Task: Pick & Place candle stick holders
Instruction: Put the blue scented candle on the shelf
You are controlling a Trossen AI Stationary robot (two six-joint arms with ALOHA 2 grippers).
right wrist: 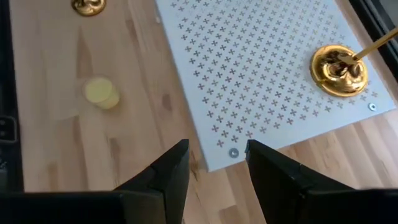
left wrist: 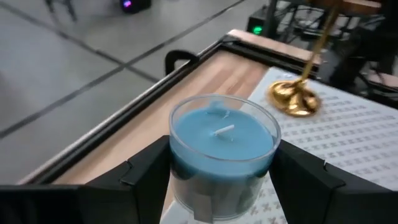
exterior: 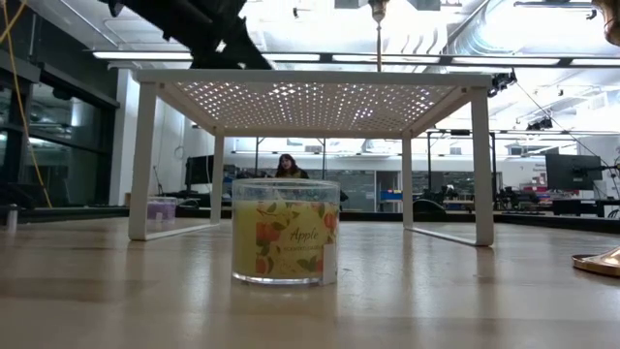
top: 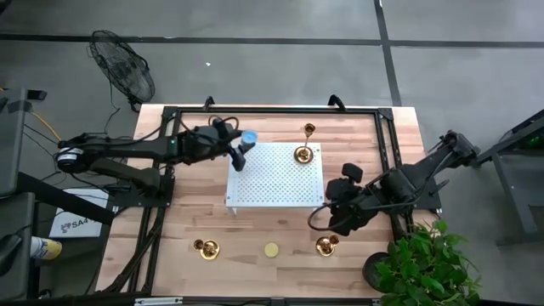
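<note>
Brass is what the coming move turns on: two candle stick holders stand on the wooden worktop [top: 357,144] and one on the white perforated shelf [top: 272,183]. The holder on the shelf [top: 303,154] stands at the shelf's far right corner, upright, its long axis vertical and its cup pointing up; in the right wrist view its stem leans only through the camera's angle. Two more stand at the near edge, the near-left holder [top: 207,248] and the near-right holder [top: 326,246], with a yellow candle [top: 271,250] between them.

The right hand [top: 340,212] hangs just right of the shelf's near right corner, its fingers [right wrist: 168,177] parted and empty. The near-right holder lies closest to it, just toward the near edge, so the right arm is judged the nearer one. A top-down grasp on the stem looks fitting.

The left hand [top: 240,153] is at the shelf's far left corner, closed on a blue candle [left wrist: 222,152] in a glass jar.
</note>
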